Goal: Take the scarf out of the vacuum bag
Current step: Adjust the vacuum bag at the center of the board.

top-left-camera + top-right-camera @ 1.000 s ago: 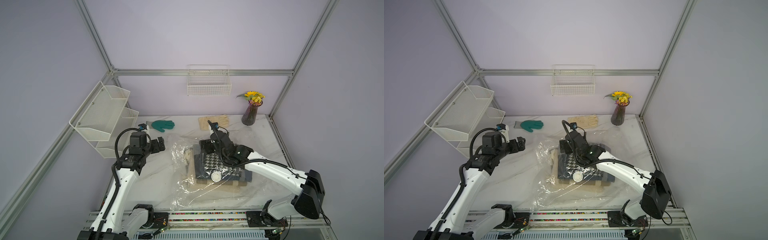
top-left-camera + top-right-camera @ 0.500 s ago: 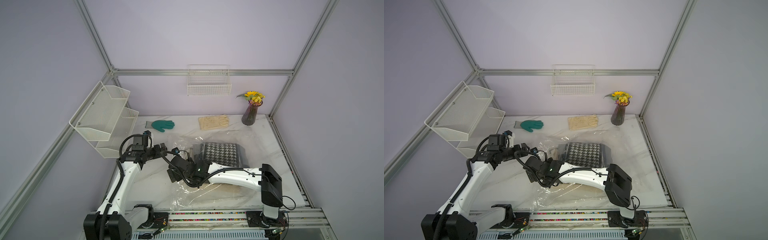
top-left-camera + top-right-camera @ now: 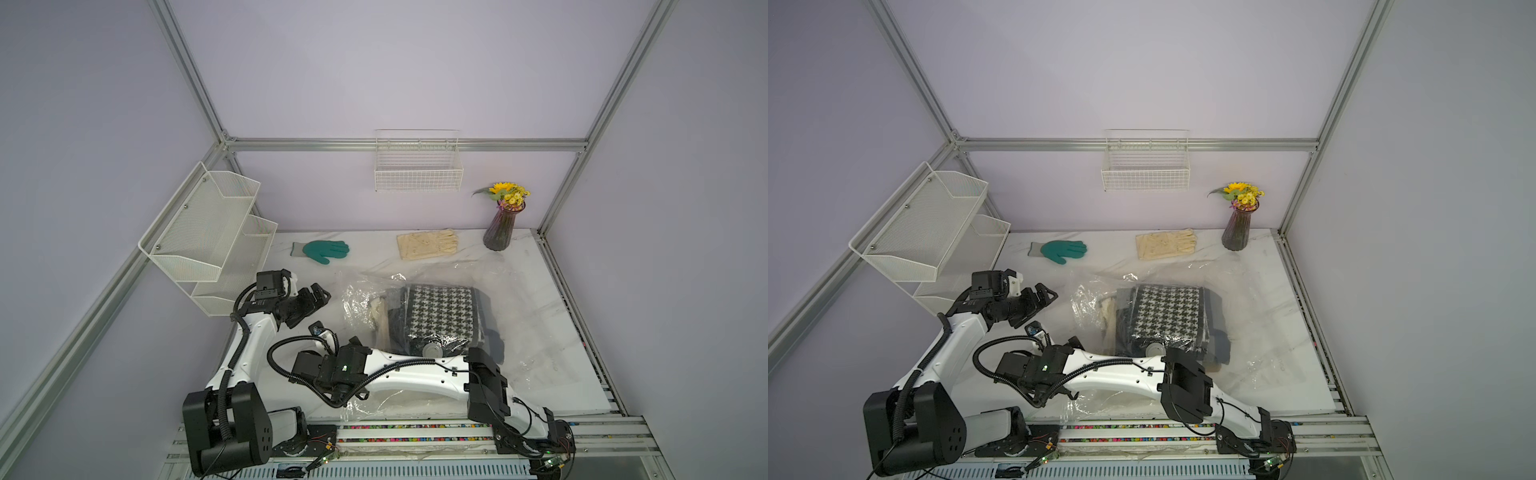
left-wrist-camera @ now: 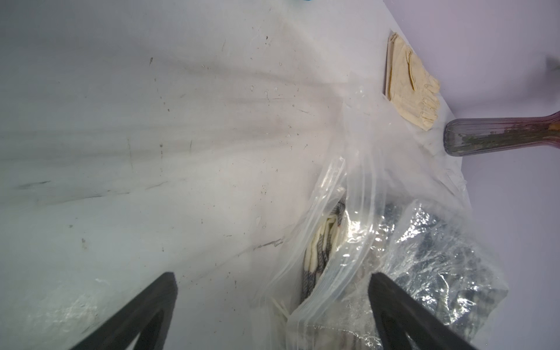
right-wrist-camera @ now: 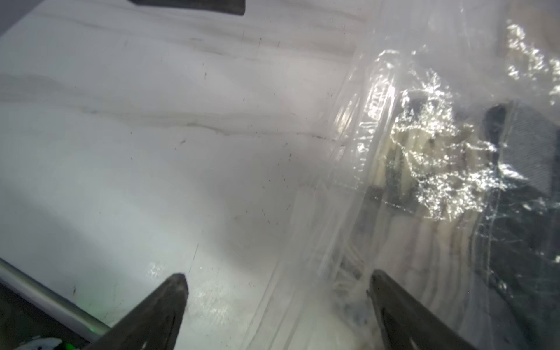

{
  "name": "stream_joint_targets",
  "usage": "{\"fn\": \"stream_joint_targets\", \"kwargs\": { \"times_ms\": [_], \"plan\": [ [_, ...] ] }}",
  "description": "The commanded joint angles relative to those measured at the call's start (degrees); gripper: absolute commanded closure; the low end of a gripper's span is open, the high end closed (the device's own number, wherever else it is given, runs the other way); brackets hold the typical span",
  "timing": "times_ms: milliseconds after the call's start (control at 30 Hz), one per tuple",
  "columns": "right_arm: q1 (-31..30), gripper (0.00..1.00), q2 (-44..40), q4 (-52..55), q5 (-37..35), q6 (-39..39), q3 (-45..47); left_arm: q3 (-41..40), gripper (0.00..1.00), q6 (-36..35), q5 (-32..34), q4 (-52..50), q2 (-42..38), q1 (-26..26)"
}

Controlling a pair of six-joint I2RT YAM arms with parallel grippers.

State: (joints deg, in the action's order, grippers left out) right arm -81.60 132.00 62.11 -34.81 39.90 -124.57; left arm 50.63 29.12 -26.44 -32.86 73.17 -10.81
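Lying on the desk [image 3: 365, 259], the vacuum bag [image 3: 519, 299] holds the scarf [image 3: 440, 311]; left pincer [image 4: 272, 277] and right pincer [image 5: 277, 278] both gape wide, empty

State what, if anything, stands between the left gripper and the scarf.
The vacuum bag covers the houndstooth scarf with clear plastic; the open left gripper hovers beside its crumpled end. Nothing else visible intervenes.

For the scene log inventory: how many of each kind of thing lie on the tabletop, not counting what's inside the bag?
gloves: 2 (green glove, cream glove)
vase of flowers: 1
vacuum bag: 1
total: 4
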Motion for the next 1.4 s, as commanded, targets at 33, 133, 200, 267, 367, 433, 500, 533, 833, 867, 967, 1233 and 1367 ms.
{"fn": "stream_joint_targets", "kwargs": {
  "times_ms": [33, 133, 200, 267, 367, 433, 500, 533, 833, 867, 967, 1233, 1367],
  "plan": [
    [-0.7, 0.03, 1.95, 9.05, -4.75, 5.14, -1.41, -0.05, 0.0, 2.14, -5.98, 3.33, 0.74, -2.78],
    [-0.73, 0.03, 3.11, 11.09, -6.73, 6.71, -1.73, 0.08, 0.0, 2.4, -6.93, 3.76, 1.19, -3.6],
    [-0.84, 0.03, 3.99, 11.3, -7.43, 6.51, -1.81, 0.07, 0.0, 2.6, -7.35, 3.86, 1.53, -3.71],
    [-0.78, 0.03, 4.8, 11.63, -7.89, 6.38, -2.35, 0.0, 0.0, 2.68, -7.66, 3.92, 1.85, -3.82],
    [-0.75, 0.03, 5.92, 11.63, -8.34, 6.29, -3.01, -0.05, 0.0, 2.68, -7.84, 3.78, 1.89, -4.04],
    [-0.75, 0.03, 6.02, 11.99, -8.13, 6.99, -3.87, -0.27, 0.0, 2.69, -7.6, 3.77, 1.57, -4.26],
    [-0.75, 0.03, 5.3, 8.23, -7.34, 4.61, -2.98, -0.35, 0.0, 2.73, -7.12, 3.66, 1.37, -4.43],
    [-0.62, 0.03, 5.09, 7.63, -7.34, 4.46, -2.58, -0.44, 0.0, 2.82, -7.03, 3.69, 1.39, -4.57],
    [5.13, 0.03, -6.06, -1.66, -4.64, 6.72, 17.1, -0.66, 0.0, 2.94, -7.15, 3.48, 1.73, -5.42],
    [6.31, 0.03, -8.31, -2.94, -4.1, 6.85, 20.03, -0.71, 0.0, 2.89, -6.99, 3.45, 1.55, -5.45],
    [9.28, 0.03, -13.88, -5.81, -3.48, 6.35, 27.93, -0.71, 0.0, 2.86, -6.95, 3.52, 1.39, -5.39],
    [16.71, 0.03, -24.95, -9.35, -2.44, 4.49, 39.97, -0.88, 0.0, 2.79, -7.05, 3.64, 1.17, -5.46],
    [19.9, 0.03, -28.85, -9.65, -2.27, 3.07, 44.09, -0.93, 0.0, 2.77, -7.05, 3.68, 0.84, -5.46]
  ]
}}
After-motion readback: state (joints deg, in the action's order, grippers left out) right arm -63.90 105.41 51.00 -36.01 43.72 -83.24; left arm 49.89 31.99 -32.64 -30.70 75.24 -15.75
